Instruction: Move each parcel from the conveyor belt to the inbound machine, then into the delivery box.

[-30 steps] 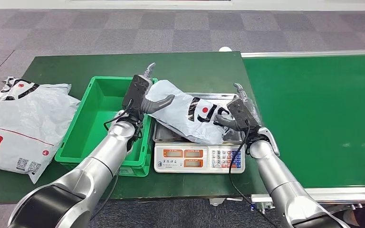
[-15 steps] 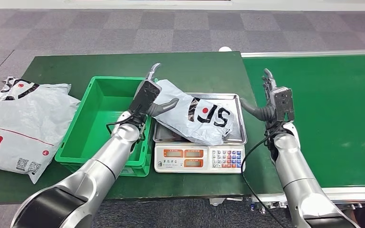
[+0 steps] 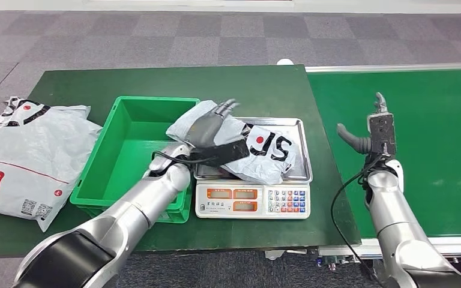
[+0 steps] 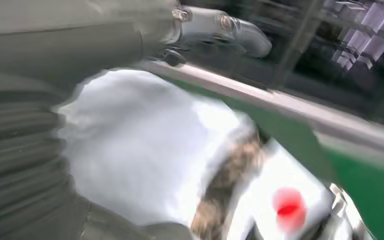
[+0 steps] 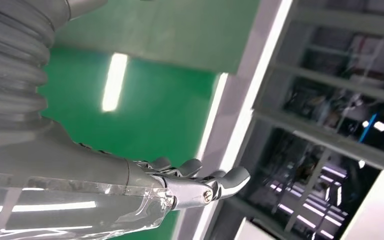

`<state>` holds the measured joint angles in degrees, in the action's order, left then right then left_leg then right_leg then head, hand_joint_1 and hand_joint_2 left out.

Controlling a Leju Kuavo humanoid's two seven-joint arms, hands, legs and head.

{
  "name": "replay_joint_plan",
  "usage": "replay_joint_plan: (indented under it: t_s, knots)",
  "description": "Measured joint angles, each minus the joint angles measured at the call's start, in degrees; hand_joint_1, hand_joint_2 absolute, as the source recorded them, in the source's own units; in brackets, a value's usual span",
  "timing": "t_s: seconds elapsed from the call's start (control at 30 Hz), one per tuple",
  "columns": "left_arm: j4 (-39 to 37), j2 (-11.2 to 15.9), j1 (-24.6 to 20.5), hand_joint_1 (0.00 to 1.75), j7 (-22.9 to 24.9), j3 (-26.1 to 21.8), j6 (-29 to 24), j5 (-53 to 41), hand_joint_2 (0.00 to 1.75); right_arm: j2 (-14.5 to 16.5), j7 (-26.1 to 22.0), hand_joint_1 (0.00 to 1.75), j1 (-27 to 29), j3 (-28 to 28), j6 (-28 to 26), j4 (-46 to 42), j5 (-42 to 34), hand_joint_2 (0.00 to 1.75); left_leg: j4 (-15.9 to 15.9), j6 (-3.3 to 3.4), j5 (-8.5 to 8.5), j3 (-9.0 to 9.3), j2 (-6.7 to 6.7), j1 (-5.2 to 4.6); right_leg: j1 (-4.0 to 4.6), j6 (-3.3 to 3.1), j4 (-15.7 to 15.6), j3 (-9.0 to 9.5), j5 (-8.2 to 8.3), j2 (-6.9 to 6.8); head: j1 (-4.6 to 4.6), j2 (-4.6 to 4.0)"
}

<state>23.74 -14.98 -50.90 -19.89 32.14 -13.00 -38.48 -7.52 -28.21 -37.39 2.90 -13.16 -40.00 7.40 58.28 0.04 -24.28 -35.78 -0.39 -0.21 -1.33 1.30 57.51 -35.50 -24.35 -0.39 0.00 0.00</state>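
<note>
A white-and-grey plastic courier parcel with a black logo and a red dot (image 3: 253, 150) lies slumped on the steel tray of the weighing scale (image 3: 300, 129), its long axis running slantwise from the right rim of the open green plastic crate (image 3: 126, 150) toward the tray's near right corner. The left hand (image 3: 213, 129) is moving above the end of the parcel nearest the crate, fingers (image 3: 225, 108) open and not gripping the wrapper; the left wrist view is smeared with blur and shows little more than the pale wrapper (image 4: 145, 145) in front of the palm. The right hand (image 3: 375, 129) hangs well apart over the green conveyor belt (image 3: 432, 180), upright, fingers apart and holding nothing. The crate lies just beside the scale on the left, so the left hand is plainly the nearer one, and the parcel's coming trip looks to be a short sideways carry over the crate wall. A second, larger white mail bag (image 3: 30, 156) lies on the green surface (image 3: 240, 84) to the left of the crate.
</note>
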Motion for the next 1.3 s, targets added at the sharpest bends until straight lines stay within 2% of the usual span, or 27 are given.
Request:
replay_joint_plan:
  t_s: [0.17,0.6,0.83,0.97,1.13,1.3]
  knots:
    - [-0.82,0.18,-0.33,0.00,0.49,3.58,0.35,-1.68,1.75,-1.00,0.02,0.00,-0.67,-1.07,-0.39,2.31,0.63,1.75,-0.01,0.00,0.00,0.01,0.05,0.01,0.02,0.00,0.00,-0.03,0.00,0.06,0.00,0.00]
    - [-1.73,0.31,-0.66,0.00,0.49,5.65,0.79,-2.03,1.75,-1.52,0.04,0.00,-1.41,-1.32,-0.41,4.45,0.68,1.75,-0.01,0.00,0.00,0.01,0.04,0.03,0.02,0.00,0.01,-0.03,0.00,0.06,0.00,0.00]
    - [-2.15,0.29,-1.25,0.00,-2.92,9.20,10.58,-9.28,1.75,-1.56,-1.16,0.00,-0.46,-2.44,2.32,4.81,0.05,1.75,-0.01,0.00,0.00,0.01,-0.01,0.03,0.03,0.00,0.00,0.00,0.00,-0.02,0.00,0.00]
    - [-2.26,-0.09,-1.26,1.75,-3.71,11.09,12.95,-11.15,1.75,-1.49,-1.81,0.00,1.13,-3.04,3.64,4.18,-0.09,1.75,-0.01,0.00,0.00,0.00,-0.02,0.02,0.02,0.00,0.00,-0.01,-0.01,-0.02,0.00,0.00]
    - [-2.61,-1.22,-1.61,1.75,-3.88,13.29,17.49,-13.10,1.75,-0.79,-0.61,0.00,4.03,-3.92,7.04,-0.84,1.21,1.75,-0.01,0.01,-0.01,0.00,-0.08,0.03,0.03,0.02,0.00,0.05,-0.03,-0.09,0.00,0.00]
    - [-2.79,-1.51,-2.81,1.75,-3.85,14.66,18.28,-14.23,1.75,1.11,1.71,0.00,7.45,-4.15,9.70,-8.60,3.40,1.75,-0.02,0.01,0.00,0.03,-0.06,0.04,0.04,0.02,0.00,0.05,-0.03,-0.08,0.00,0.00]
